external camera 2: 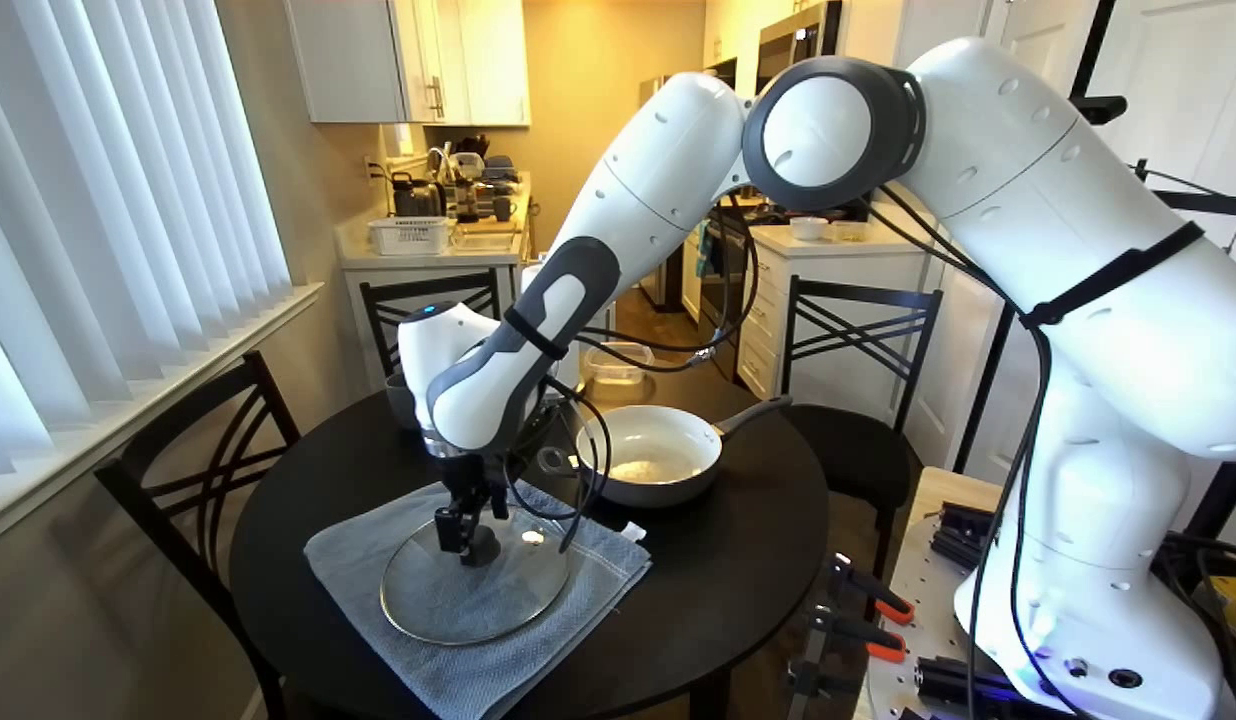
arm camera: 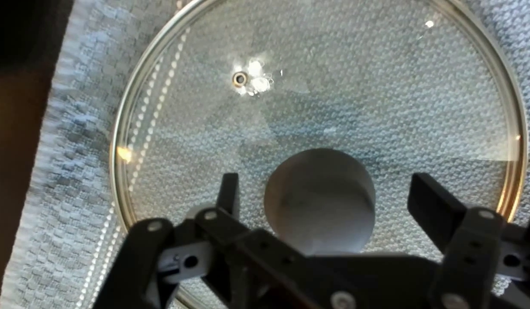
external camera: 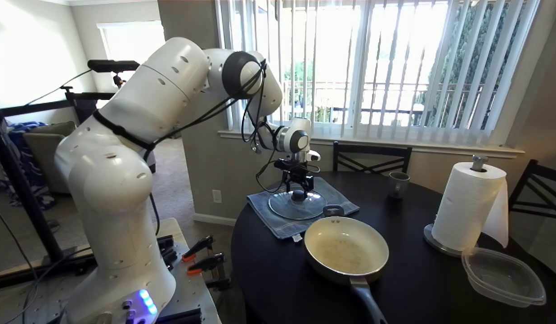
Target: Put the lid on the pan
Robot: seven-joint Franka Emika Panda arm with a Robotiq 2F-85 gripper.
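Note:
The clear glass lid [external camera: 284, 208] lies flat on a folded cloth, knob up. It also shows in an exterior view [external camera 2: 448, 605] and fills much of the wrist view [arm camera: 376, 94]. Its round dark knob [arm camera: 320, 206] sits between my fingers, with a gap on each side in the wrist view. My gripper [arm camera: 330, 195] is open, pointing down at the knob; it also shows in both exterior views [external camera: 298, 185] [external camera 2: 466, 532]. The pan [external camera: 345, 247] stands uncovered on the table beside the cloth, cream inside, with a long dark handle; it also shows in an exterior view [external camera 2: 653, 445].
The blue-grey cloth [external camera: 278, 228] lies on the round black table [external camera: 269, 265]. A grey mug [external camera: 398, 183], a paper towel roll [external camera: 467, 207] and a clear plastic container [external camera: 503, 276] stand on the table. Chairs [external camera 2: 218, 490] surround it. A window with blinds is close by.

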